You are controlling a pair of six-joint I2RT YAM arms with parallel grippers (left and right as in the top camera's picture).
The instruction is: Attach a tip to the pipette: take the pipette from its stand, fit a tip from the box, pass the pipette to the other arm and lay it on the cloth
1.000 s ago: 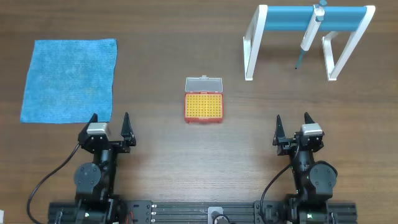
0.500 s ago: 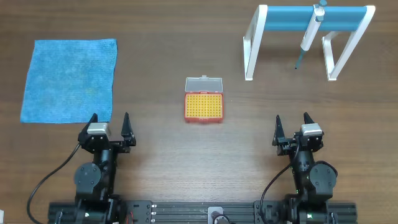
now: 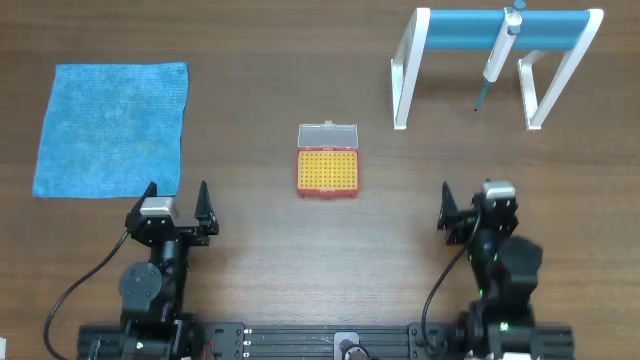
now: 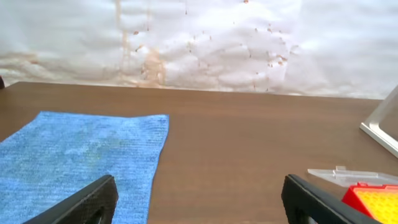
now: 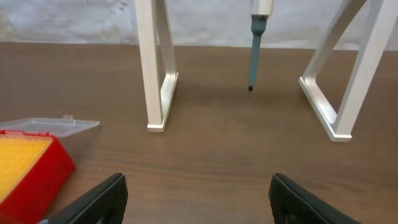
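Top view: right gripper [image 3: 468,200] has begun turning out of its rest pose, fingers spread | left gripper [image 3: 177,195] unchanged, spread | white-and-teal pipette [image 3: 495,60] hangs on blue-barred white stand [image 3: 455,25], far right | judged step: approach to pipette starting, nothing yet gripped.

At one o'clock on my overhead, the pipette [image 3: 497,58] is too small for me to judge its nose; my right wrist feed crops its body and the tip box [image 5: 28,165].
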